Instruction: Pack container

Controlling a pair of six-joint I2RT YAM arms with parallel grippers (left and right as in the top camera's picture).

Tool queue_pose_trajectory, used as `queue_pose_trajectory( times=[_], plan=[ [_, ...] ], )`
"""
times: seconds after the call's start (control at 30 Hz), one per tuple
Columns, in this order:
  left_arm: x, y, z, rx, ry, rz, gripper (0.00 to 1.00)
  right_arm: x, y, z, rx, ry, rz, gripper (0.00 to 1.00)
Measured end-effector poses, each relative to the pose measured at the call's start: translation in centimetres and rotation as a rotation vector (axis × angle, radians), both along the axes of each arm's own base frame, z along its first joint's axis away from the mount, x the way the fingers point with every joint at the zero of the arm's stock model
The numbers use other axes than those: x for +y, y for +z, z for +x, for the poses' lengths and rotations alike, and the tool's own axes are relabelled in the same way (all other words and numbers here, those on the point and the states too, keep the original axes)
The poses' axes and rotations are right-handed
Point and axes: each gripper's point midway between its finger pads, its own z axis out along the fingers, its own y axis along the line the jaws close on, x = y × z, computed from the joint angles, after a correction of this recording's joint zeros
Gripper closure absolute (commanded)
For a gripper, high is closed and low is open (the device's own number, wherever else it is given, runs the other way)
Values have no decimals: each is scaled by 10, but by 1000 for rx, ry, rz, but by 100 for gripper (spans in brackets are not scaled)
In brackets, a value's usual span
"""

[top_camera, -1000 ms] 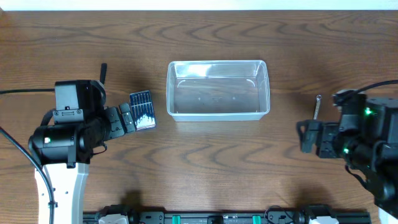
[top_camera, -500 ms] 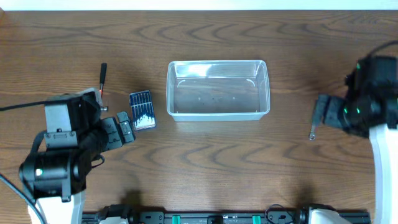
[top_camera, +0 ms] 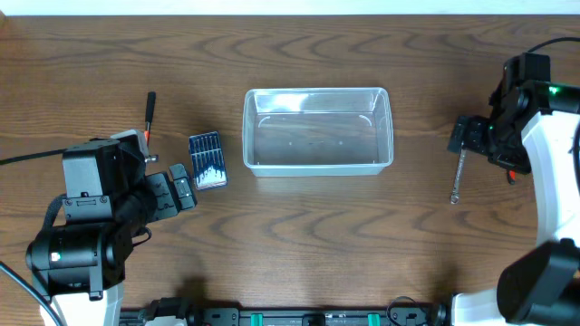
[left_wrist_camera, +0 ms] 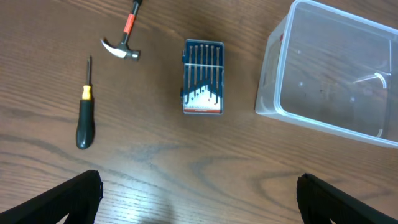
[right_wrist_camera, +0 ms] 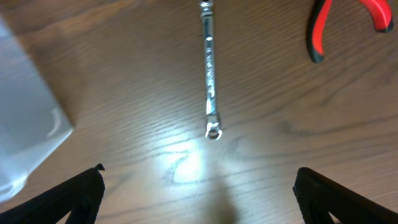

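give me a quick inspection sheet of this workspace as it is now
surface: wooden table, bare woodgrain, no spills seen
job's things: clear container, upright, empty
clutter: blue bit case, hammer and screwdriver left of the container; wrench and red-handled pliers right of it
grippers: left gripper open, holding nothing; right gripper open, holding nothing
cables: black cable at the left arm, another at the right arm
surroundings: pale strip beyond the far edge; equipment rail at the near edge
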Motion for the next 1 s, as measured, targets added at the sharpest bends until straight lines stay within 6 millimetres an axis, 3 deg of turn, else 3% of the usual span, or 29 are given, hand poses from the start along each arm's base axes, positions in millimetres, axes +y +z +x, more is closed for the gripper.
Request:
queue_pose_trajectory(
  times=[0.27, 0.6, 1.0],
  plan=[
    [1, 4, 6, -29, 2, 5, 2, -19, -25, 18, 13, 7, -36, 1],
    [1, 5, 7, -34, 2, 5, 2, -23, -75, 31, 82, 35, -33, 1],
    [1, 5, 7, -37, 2, 5, 2, -26, -109, 43, 106, 56, -28, 1]
  ],
)
